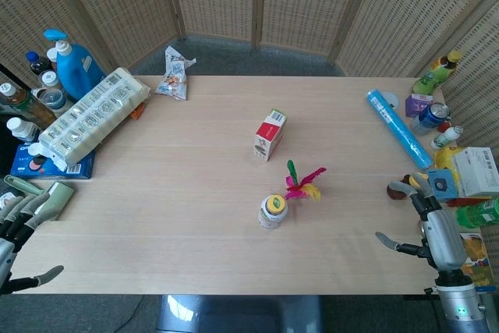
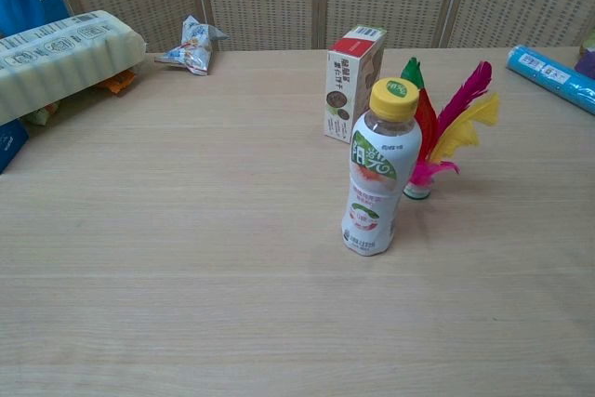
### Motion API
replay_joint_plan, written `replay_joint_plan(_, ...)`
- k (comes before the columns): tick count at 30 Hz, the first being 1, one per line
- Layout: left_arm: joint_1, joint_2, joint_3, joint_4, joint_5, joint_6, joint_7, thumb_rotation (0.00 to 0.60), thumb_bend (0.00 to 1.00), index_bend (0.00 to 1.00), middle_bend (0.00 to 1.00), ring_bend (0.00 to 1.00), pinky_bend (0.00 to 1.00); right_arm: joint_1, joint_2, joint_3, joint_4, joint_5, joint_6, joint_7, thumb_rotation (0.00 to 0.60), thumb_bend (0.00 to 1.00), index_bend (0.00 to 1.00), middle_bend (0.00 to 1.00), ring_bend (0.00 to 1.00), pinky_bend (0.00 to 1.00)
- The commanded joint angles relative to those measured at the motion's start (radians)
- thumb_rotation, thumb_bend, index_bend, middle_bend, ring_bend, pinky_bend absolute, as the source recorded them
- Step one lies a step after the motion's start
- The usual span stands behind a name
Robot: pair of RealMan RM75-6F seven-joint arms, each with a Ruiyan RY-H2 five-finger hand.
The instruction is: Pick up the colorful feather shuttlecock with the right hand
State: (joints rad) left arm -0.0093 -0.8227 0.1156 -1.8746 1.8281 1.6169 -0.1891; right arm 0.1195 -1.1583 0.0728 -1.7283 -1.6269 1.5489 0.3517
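Note:
The colorful feather shuttlecock [image 1: 302,182] [image 2: 444,130] stands upright near the table's middle, with green, red, pink and yellow feathers. A small yellow-capped bottle [image 1: 273,211] [image 2: 377,166] stands just in front of it and to its left, hiding part of it in the chest view. My right hand [image 1: 425,220] hovers at the table's right edge, well to the right of the shuttlecock, fingers apart and holding nothing. My left hand [image 1: 19,228] is at the table's front left corner, also empty with fingers spread. Neither hand shows in the chest view.
A red and white carton [image 1: 269,134] [image 2: 353,82] stands behind the shuttlecock. A blue roll [image 1: 399,128], bottles and boxes crowd the right edge. A soft plastic pack [image 1: 90,117] of tissues, a blue detergent bottle [image 1: 76,62] and a snack bag [image 1: 175,74] sit at the left and back.

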Motion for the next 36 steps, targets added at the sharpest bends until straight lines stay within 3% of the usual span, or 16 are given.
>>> replay_joint_plan(1,0.000,-0.001,0.001,0.000,0.001,-0.002,0.003,0.600,0.00,0.19,0.00,0.00,0.00,0.001,0.000,-0.001,0.001,0.001,-0.001,0.003,0.600,0.00,0.18,0.27,0.04,0.21)
replay_joint_plan(5,-0.001,-0.004,0.001,-0.001,0.001,-0.006,0.010,0.600,0.00,0.19,0.00,0.00,0.00,0.002,-0.001,0.000,0.005,0.008,-0.004,0.012,0.600,0.00,0.17,0.27,0.04,0.21)
replay_joint_plan(8,-0.002,-0.005,0.000,-0.004,-0.003,-0.009,0.010,0.600,0.00,0.19,0.00,0.00,0.00,0.008,0.001,-0.004,0.010,0.018,-0.024,0.044,0.600,0.00,0.11,0.24,0.02,0.09)
replay_joint_plan(10,-0.004,-0.005,-0.002,-0.005,-0.007,-0.011,0.010,0.600,0.00,0.19,0.00,0.00,0.00,0.021,0.006,-0.009,0.019,0.033,-0.062,0.081,0.600,0.00,0.03,0.14,0.00,0.00)
replay_joint_plan(12,-0.004,-0.005,-0.004,-0.006,-0.013,-0.011,0.007,0.600,0.00,0.19,0.00,0.00,0.00,0.043,0.007,-0.009,0.043,0.061,-0.119,0.150,0.600,0.00,0.00,0.01,0.00,0.00)
replay_joint_plan(13,-0.004,-0.005,-0.004,-0.007,-0.016,-0.011,0.005,0.600,0.00,0.19,0.00,0.00,0.00,0.054,0.004,-0.007,0.059,0.074,-0.146,0.185,0.600,0.00,0.00,0.00,0.00,0.00)
replay_joint_plan(16,-0.008,-0.003,-0.008,-0.008,-0.030,-0.017,-0.007,0.600,0.00,0.19,0.00,0.00,0.00,0.100,-0.022,0.009,0.147,0.127,-0.243,0.283,0.600,0.00,0.00,0.00,0.00,0.00)
replay_joint_plan(24,-0.032,-0.008,-0.025,-0.009,-0.084,-0.065,-0.011,0.600,0.00,0.19,0.00,0.00,0.00,0.198,-0.132,0.056,0.333,0.235,-0.427,0.333,0.600,0.00,0.00,0.00,0.00,0.00)
replay_joint_plan(36,-0.058,-0.023,-0.049,-0.003,-0.174,-0.133,0.007,0.600,0.00,0.19,0.00,0.00,0.00,0.309,-0.285,0.077,0.532,0.255,-0.587,0.415,0.600,0.00,0.00,0.00,0.00,0.00)
